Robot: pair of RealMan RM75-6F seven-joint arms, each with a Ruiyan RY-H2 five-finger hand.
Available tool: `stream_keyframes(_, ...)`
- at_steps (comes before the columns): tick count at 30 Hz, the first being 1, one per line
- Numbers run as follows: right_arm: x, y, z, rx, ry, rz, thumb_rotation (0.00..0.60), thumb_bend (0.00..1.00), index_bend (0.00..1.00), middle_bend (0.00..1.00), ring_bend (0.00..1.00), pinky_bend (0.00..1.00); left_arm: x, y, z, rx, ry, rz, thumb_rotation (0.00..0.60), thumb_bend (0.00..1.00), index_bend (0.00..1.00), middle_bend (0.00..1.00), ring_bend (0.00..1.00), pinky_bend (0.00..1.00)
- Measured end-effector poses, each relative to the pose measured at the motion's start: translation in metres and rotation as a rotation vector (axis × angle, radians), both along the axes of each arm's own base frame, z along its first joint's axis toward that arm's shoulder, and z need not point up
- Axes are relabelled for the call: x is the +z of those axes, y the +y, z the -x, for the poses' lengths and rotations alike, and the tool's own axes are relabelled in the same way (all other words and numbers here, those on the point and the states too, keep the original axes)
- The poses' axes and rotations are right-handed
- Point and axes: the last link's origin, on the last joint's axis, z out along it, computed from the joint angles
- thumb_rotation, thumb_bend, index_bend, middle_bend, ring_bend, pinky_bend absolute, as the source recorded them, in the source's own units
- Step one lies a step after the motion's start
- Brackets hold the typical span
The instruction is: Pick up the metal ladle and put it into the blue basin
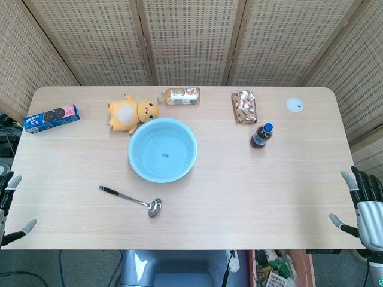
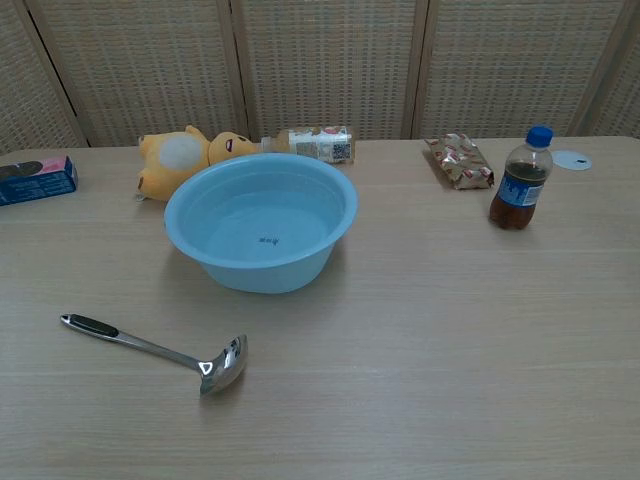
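Ladle untouched near the front edge, both hands waiting off the surface.
Your metal ladle [image 1: 131, 200] lies flat just in front of the blue basin [image 1: 139, 168], apart from it, handle toward the left edge. Left hand [image 1: 8, 206] and right hand [image 1: 365, 209] hang spread and empty at the front corners. The plush toy [image 1: 128, 113], bottles and snacks sit behind the basin, so nothing blocks your reach.
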Motion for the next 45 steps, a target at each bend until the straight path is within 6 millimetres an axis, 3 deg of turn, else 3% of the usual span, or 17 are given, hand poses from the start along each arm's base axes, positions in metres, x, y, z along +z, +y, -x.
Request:
stream_keyframes(15,0.001,0.0,0.001,-0.006,-0.003,0.001,0.6,0.0,0.0,0.0,0.0,0.0,-0.006,0.008,0.001,-0.007,0.008,0.027,0.6,0.19,0.0,0.01,0.0,0.0)
stream_keyframes(16,0.001,-0.001,0.002,-0.01,-0.004,0.002,0.6,0.0,0.0,0.0,0.0,0.0,-0.009,0.012,0.002,-0.011,0.011,0.039,0.6,0.19,0.0,0.12,0.09,0.07)
stream_keyframes(18,0.001,-0.001,0.003,-0.015,-0.005,0.002,0.6,0.0,0.0,0.0,0.0,0.0,-0.013,0.022,0.003,-0.019,0.018,0.05,0.6,0.19,0.0,0.42,0.42,0.36)
stream_keyframes(19,0.001,-0.002,0.003,-0.017,-0.004,0.001,0.6,0.0,0.0,0.0,0.0,0.0,-0.015,0.028,0.004,-0.018,0.022,0.051,0.6,0.19,0.0,0.6,0.64,0.56)
stream_keyframes(20,0.001,-0.002,0.004,-0.019,-0.003,0.0,0.6,0.0,0.0,0.0,0.0,0.0,-0.018,0.031,0.006,-0.013,0.022,0.055,0.6,0.19,0.0,0.7,0.77,0.69)
stream_keyframes(25,-0.002,-0.005,0.006,-0.031,0.004,-0.007,0.6,0.0,0.0,0.0,0.0,0.0,-0.035,0.058,0.012,-0.033,0.055,0.116,0.6,0.19,0.01,0.92,0.98,0.92)
stream_keyframes(31,-0.005,-0.007,0.007,-0.041,0.014,-0.014,0.6,0.0,0.0,0.0,0.0,0.0,-0.052,0.092,0.022,-0.099,0.134,0.22,0.6,0.19,0.25,1.0,1.0,1.0)
stream_keyframes(36,-0.008,-0.008,0.008,-0.049,0.021,-0.02,0.6,0.0,0.0,0.0,0.0,0.0,-0.071,0.112,0.03,-0.09,0.173,0.35,0.6,0.19,0.28,1.0,1.0,1.0)
stream_keyframes(45,-0.009,-0.011,0.01,-0.062,0.023,-0.025,0.6,0.0,0.0,0.0,0.0,0.0,-0.113,0.144,0.017,-0.131,0.198,0.482,0.6,0.19,0.43,1.0,1.0,1.0)
